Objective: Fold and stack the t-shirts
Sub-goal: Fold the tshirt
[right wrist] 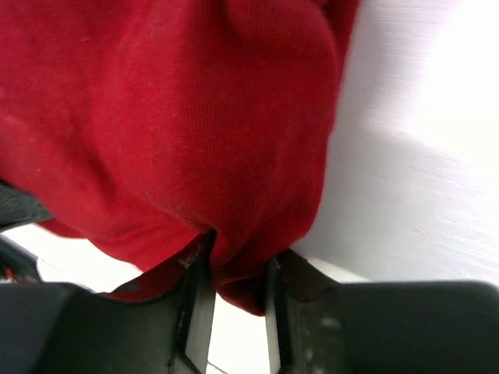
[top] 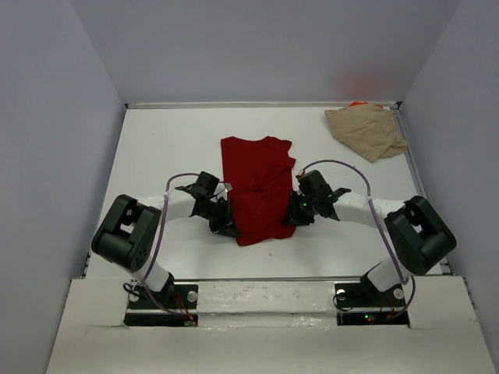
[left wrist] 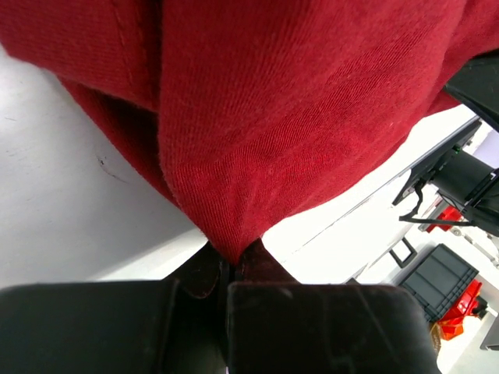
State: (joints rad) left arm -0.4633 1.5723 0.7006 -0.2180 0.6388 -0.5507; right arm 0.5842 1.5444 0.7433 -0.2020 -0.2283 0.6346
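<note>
1. The dark red t-shirt [top: 260, 191], folded into a narrow strip with rumpled edges, lies on the white table [top: 171, 148], spanning the gap between both sets of jaws.
2. The left gripper [left wrist: 230, 273] has its jaws pressed together on the shirt's near corner. The right gripper [right wrist: 234, 284] is closing on a bunched fold at the opposite edge.
3. Only the top view shows the tan t-shirt [top: 366, 131], crumpled well beyond the right jaws, with an orange sliver [top: 357, 104] behind it. Only the wrist views show the red knit's weave.

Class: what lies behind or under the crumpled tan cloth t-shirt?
A sliver of bright orange fabric shows at the far edge of the crumpled tan cloth t-shirt; the rest is covered, so what it is cannot be seen.
</note>
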